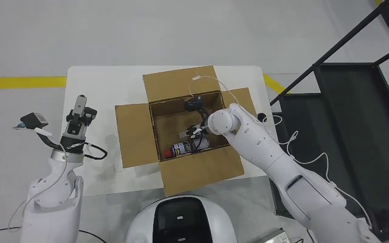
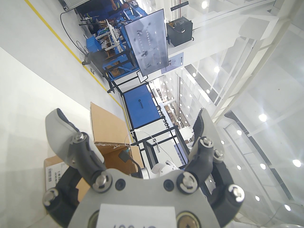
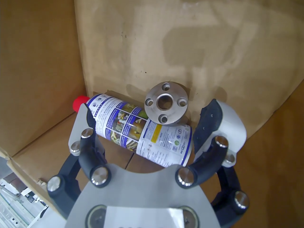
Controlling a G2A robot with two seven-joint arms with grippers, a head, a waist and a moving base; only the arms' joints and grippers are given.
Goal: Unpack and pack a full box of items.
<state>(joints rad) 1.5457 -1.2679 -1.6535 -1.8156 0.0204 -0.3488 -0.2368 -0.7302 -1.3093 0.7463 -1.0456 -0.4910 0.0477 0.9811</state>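
With the right claw (image 3: 146,119) open above the can (image 3: 133,129), set fingers across its body and descend clear of the flange (image 3: 166,106).

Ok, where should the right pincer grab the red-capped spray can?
Probably from above, across the body of the white printed spray can, near its red cap: it lies flat on the cardboard box floor, the round metal flange crowding its other half.

Matt brown cardboard box (image 3: 152,36); glossy printed can (image 3: 142,129) with red plastic cap (image 3: 79,103); smooth dull-metal flange (image 3: 175,112).
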